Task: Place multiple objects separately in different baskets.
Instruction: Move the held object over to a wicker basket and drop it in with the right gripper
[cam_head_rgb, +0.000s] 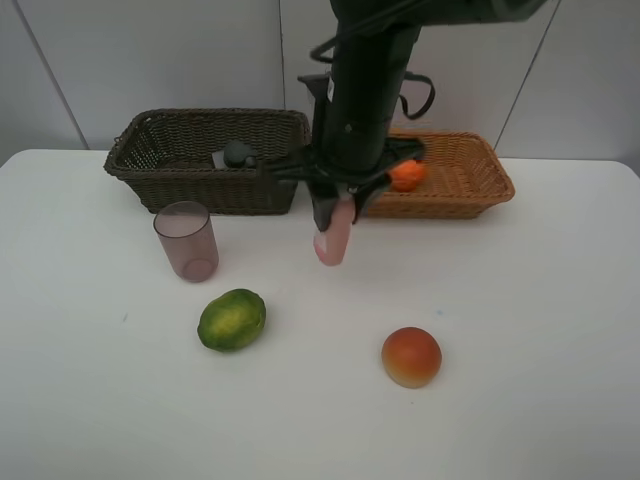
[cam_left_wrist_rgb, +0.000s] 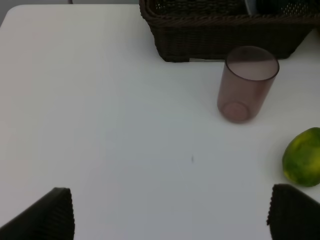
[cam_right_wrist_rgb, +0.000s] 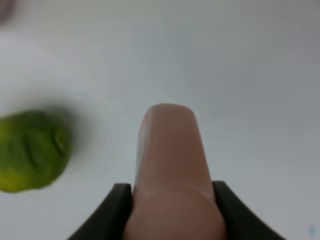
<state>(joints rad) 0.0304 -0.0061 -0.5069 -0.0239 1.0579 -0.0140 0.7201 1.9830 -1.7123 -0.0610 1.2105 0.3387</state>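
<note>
One slim pink bottle (cam_head_rgb: 333, 240) sits in your right claw (cam_head_rgb: 336, 208). It is smooth and pale pink, rounded at its free end, and its other end is hidden inside the claw. The dark fingers pinch it from both sides, and most of its length sticks out below them, pointing down at the surface (cam_head_rgb: 520, 300). It appears to hang well clear of that surface.

You have it in front of the gap between the dark basket (cam_head_rgb: 150, 170) and the tan basket (cam_head_rgb: 480, 185). In the high view the cup (cam_head_rgb: 186, 240) stands to its left, and the green fruit (cam_head_rgb: 232, 319) and red-orange fruit (cam_head_rgb: 411, 356) lie nearer the camera. An orange (cam_head_rgb: 406, 175) lies in the tan basket and a dark bottle (cam_head_rgb: 236, 154) in the dark one.

Your left claw (cam_left_wrist_rgb: 172, 207) is spread wide over the surface near the cup.
</note>
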